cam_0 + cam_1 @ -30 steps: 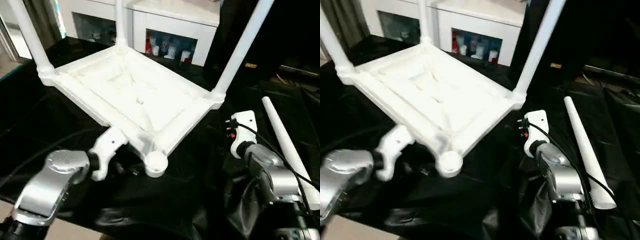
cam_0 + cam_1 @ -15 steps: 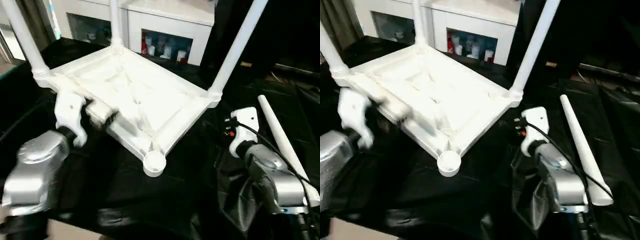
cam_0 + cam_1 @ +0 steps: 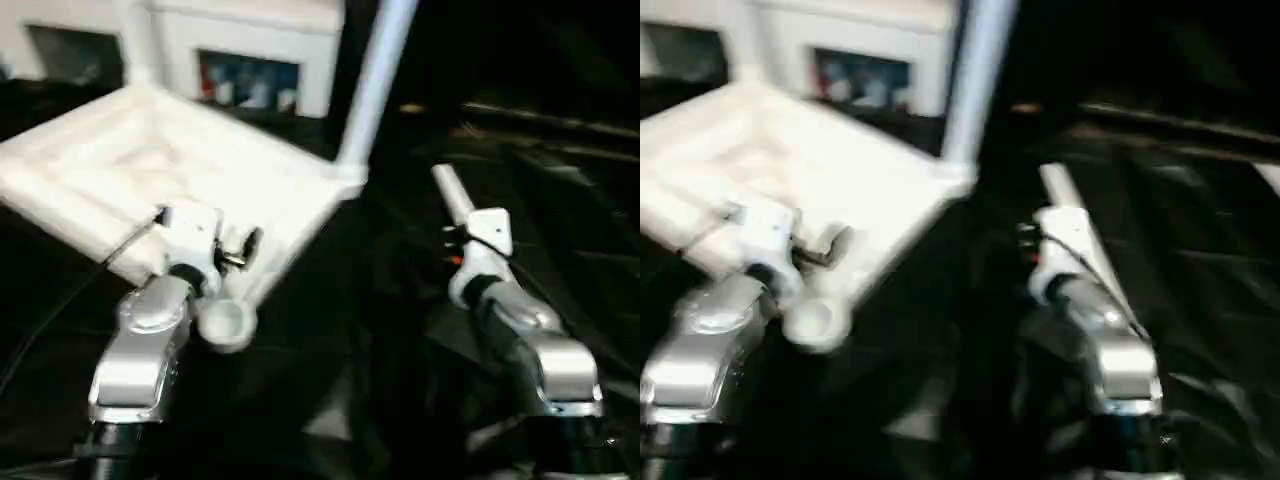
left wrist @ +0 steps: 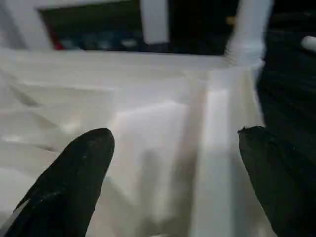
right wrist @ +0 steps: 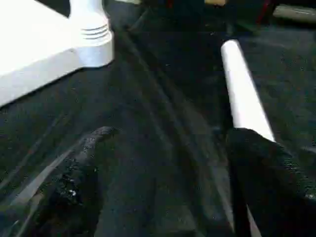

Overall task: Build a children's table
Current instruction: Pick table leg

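The tabletop (image 3: pixel 150 175) is lying ribs-up on the black-draped work table (image 3: pixel 560 210), and I am judging the last-leg step to be in hand. The empty corner socket (image 3: pixel 226 324) is sitting on the tabletop's near corner, the loose leg (image 5: pixel 242 94) lying off its right side. The left gripper (image 4: pixel 173 163) is hanging spread wide over the tabletop's rim, gripping nothing. The right gripper (image 5: pixel 163 168) is gaping empty above the loose leg's length, the far end showing beyond the gripper in the head views. Next: closing on it.
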